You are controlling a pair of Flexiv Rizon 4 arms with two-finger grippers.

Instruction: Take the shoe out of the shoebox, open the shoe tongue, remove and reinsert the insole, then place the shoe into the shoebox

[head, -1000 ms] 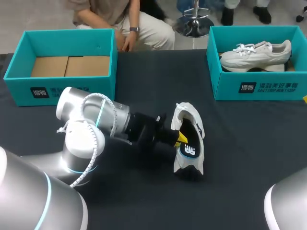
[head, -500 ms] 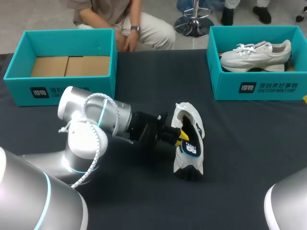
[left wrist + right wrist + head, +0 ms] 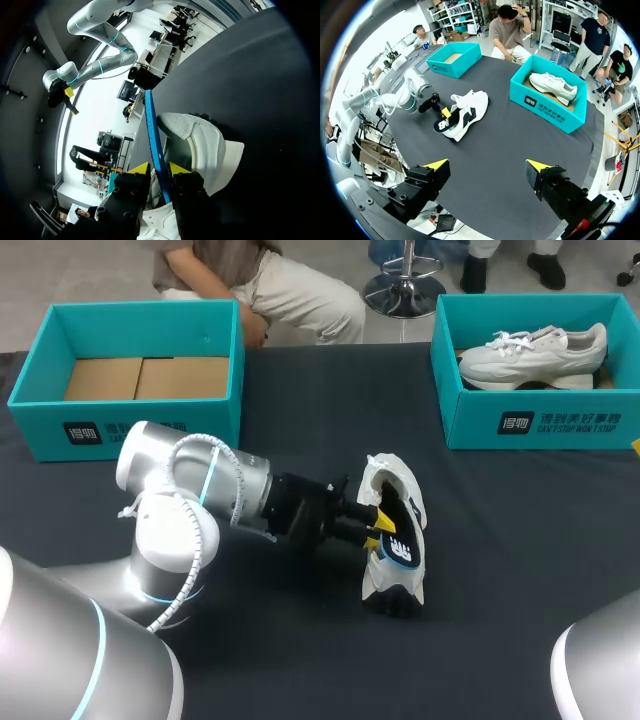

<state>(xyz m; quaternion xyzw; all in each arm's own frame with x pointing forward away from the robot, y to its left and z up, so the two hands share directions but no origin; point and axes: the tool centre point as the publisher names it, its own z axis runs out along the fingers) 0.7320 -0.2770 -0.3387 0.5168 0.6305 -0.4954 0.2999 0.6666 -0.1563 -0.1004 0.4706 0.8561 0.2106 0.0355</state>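
A white shoe [image 3: 388, 478] stands on its sole mid-table on the black cloth. Its insole [image 3: 398, 546], black with a white logo on top and blue underneath, sticks out of the shoe's opening. My left gripper [image 3: 377, 524] is at the shoe's mouth. In the left wrist view the insole's thin blue edge [image 3: 152, 125] runs between the yellow fingertips [image 3: 140, 168] with small gaps on both sides, so my left gripper [image 3: 159, 168] is open, with the shoe [image 3: 207, 145] just ahead. My right gripper [image 3: 487, 172] hangs wide open and empty, high over the table's near side, far from the shoe [image 3: 467, 106].
An empty teal shoebox [image 3: 130, 420] with a cardboard floor stands at the back left. A second teal shoebox [image 3: 540, 422] at the back right holds another white shoe [image 3: 535, 352]. Bare black cloth lies in front of and to the right of the shoe.
My left gripper's fingers have spread slightly apart around the insole. The arm, the shoe and the insole have hardly shifted. My right arm has not moved.
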